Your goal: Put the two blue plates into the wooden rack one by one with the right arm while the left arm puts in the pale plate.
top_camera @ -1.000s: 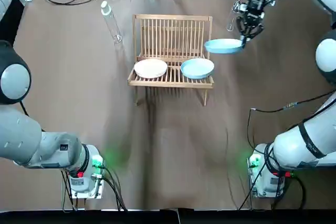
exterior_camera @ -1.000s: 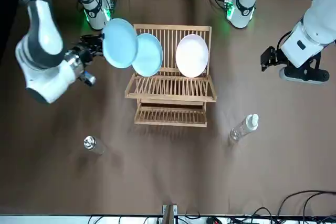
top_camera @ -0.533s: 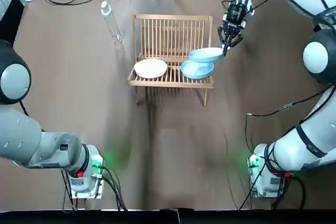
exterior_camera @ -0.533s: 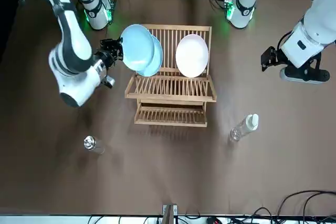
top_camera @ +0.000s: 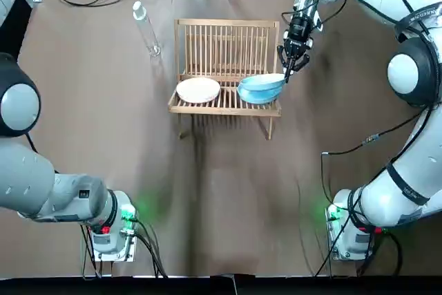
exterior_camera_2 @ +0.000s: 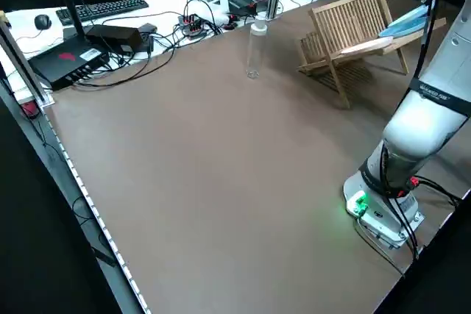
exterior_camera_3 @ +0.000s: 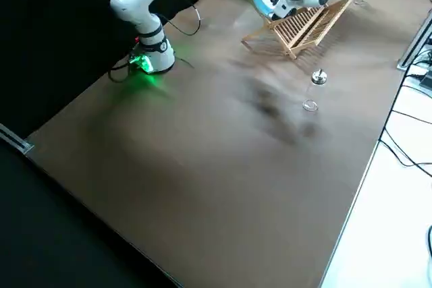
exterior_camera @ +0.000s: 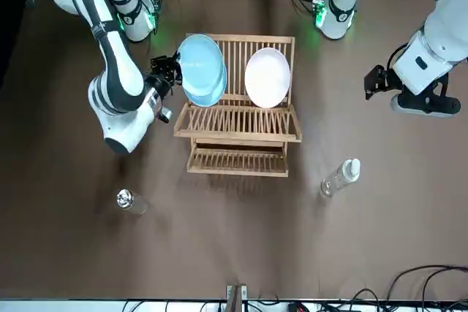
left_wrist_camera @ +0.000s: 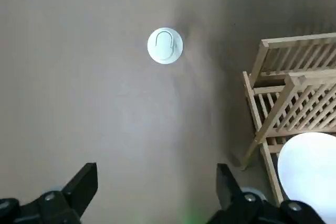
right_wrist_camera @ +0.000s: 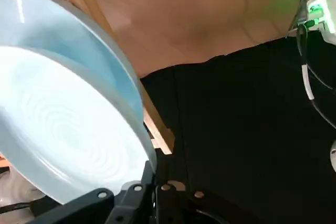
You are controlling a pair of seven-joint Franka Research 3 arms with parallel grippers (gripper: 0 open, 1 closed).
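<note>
- Your right fingers point(top_camera: 289, 67) are clamped on the rim of the second blue plate point(top_camera: 265, 81), at the right end of the wooden rack point(top_camera: 228, 38). They pinch only a small bit of the edge. If you move fast, the plate can slip or swing.
- The held plate hangs tilted, right over the first blue plate point(top_camera: 254, 94), which already sits in the rack. I cannot tell if the two touch. If you push down here, one plate can bang the other. It may chip it or knock it out of its gap.
- The held plate needs a gap of its own between the bars. If it lands on a bar, or squeezes in with the first plate, it leans and may roll out when you let go.
- If you open the fingers too soon, the plate drops onto the rack and can bounce off onto the desk point(top_camera: 221, 191).
- The right fingers are close to the rack's side post. A bump there shoves the light rack, and the pale plate point(top_camera: 198, 90), standing in the rack beside the first blue one, may wobble or tip.
- Your left fingers point(left_wrist_camera: 83, 183) are spread wide and hold nothing. They hang over the left side of the desk, near the standing bottle point(top_camera: 146, 29). If you swing that arm, it can knock the bottle over.
</note>
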